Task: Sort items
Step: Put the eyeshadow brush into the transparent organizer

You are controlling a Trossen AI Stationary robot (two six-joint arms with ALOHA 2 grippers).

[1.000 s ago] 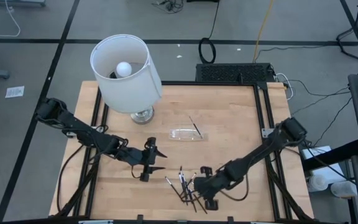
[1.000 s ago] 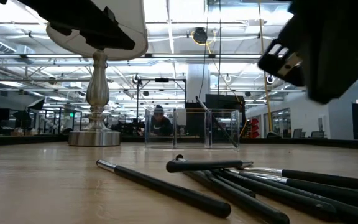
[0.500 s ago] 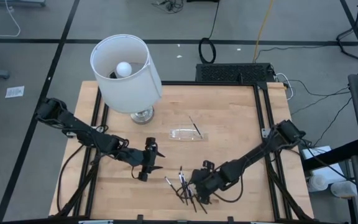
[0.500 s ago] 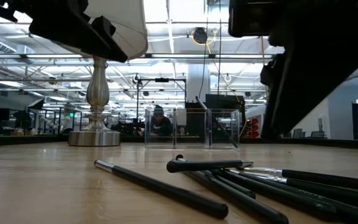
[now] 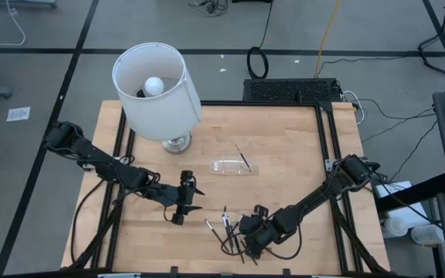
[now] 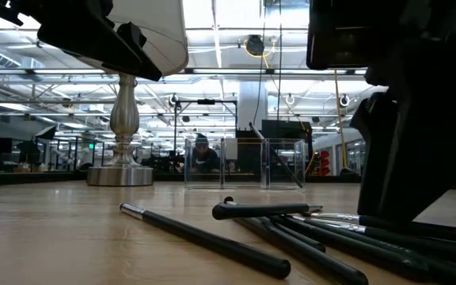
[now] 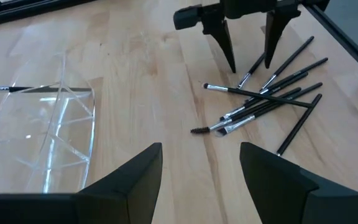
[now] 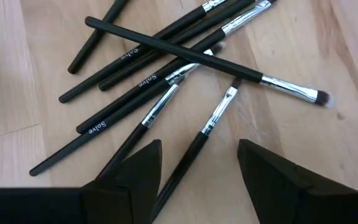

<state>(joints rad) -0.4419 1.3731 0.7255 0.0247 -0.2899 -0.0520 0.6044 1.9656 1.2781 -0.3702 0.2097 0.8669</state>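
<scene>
Several thin dark sticks with silvery ends lie in a crossed pile (image 5: pixel 229 230) near the table's front edge; the pile also shows in the right wrist view (image 8: pixel 166 68) and the low view (image 6: pixel 291 229). One more stick (image 5: pixel 242 158) rests in the small clear tray (image 5: pixel 234 166). My right gripper (image 5: pixel 243 233) is open, pointing down over the pile's right part, with one stick (image 8: pixel 194 152) lying on the table between its fingers. My left gripper (image 5: pixel 194 198) is open and empty, to the left of the pile.
A white-shaded lamp (image 5: pixel 157 89) stands on its metal base (image 5: pixel 176 142) at the table's far left. The clear tray also shows in the left wrist view (image 7: pixel 36 130). Bare wood lies between the tray and the pile.
My right gripper has gone toward the table's left edge and down, over the pile of sticks, and has opened. The sticks have kept their places.
</scene>
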